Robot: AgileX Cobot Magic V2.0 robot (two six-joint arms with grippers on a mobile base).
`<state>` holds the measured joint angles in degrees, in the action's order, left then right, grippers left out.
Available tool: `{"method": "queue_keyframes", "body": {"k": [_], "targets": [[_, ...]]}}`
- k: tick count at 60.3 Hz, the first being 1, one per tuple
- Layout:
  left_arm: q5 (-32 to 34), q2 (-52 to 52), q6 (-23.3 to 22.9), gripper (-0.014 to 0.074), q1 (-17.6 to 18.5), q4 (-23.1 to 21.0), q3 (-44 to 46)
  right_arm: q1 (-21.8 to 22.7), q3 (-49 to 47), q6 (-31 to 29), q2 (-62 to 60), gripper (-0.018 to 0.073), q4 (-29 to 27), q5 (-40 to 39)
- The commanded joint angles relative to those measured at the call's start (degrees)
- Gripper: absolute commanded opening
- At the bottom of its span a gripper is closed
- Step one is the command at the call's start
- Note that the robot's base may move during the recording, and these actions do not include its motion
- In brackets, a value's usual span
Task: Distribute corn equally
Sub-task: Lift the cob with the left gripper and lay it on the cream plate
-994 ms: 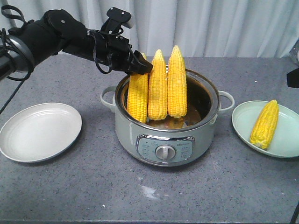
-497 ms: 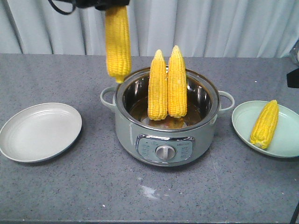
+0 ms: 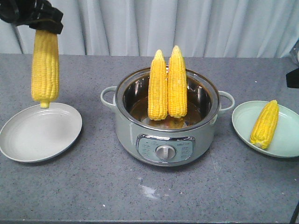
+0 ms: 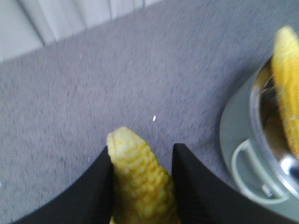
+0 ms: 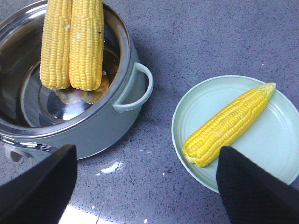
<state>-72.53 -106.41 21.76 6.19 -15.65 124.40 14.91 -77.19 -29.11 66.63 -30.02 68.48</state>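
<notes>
My left gripper is shut on the top of a yellow corn cob. The cob hangs upright, its lower end just above the far rim of the empty grey-white plate on the left. In the left wrist view the black fingers press on both sides of the cob. Two more cobs stand upright in the pale green cooker pot. A fourth cob lies on the pale green plate at the right. My right gripper hovers open between the pot and that plate, holding nothing.
The pot stands mid-table with side handles and a front dial. A grey curtain hangs behind the speckled grey table. A dark object shows at the right edge.
The left gripper pulled one cob up out of the pot and carried it left; it now hangs over the left plate. The pot holds two cobs instead of three.
</notes>
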Motion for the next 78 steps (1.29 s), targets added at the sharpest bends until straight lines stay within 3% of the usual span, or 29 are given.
{"method": "queue_keyframes", "body": {"k": [1, 18, 37, 44, 61, 67, 78], "targets": [[0.42, 2.73, -1.83, 0.0093, -0.96, 0.47, -2.65, 0.40, -1.18, -0.42, -0.95, 0.0580, -2.19, -2.25], [2.55, 2.73, -3.49, 0.0093, -1.11, 10.29, -16.88, 0.40, -1.18, -0.42, -0.95, 0.0580, -3.52, -2.25], [5.37, 0.36, -5.57, 0.0133, -1.11, 12.25, -21.61, 0.40, -1.18, -0.42, -0.95, 0.0580, -3.51, -2.11], [5.31, 0.21, -5.68, 0.0227, -1.11, 12.25, -21.55, 0.40, -1.18, -0.42, -0.95, 0.0580, -3.51, -2.11], [6.03, 0.21, -6.32, 0.0589, -1.11, 12.30, -21.55, 0.40, -1.18, -0.42, -0.95, 0.0580, -3.51, -2.11], [6.70, 0.26, -6.32, 0.0643, -1.11, 12.30, -21.55, 0.40, -1.18, -0.42, -0.95, 0.0580, -3.51, -2.11], [9.14, 1.96, -6.32, 0.0637, -1.11, 12.07, -21.50, 0.40, -1.18, -0.42, -0.95, 0.0580, -3.46, -2.11]]}}
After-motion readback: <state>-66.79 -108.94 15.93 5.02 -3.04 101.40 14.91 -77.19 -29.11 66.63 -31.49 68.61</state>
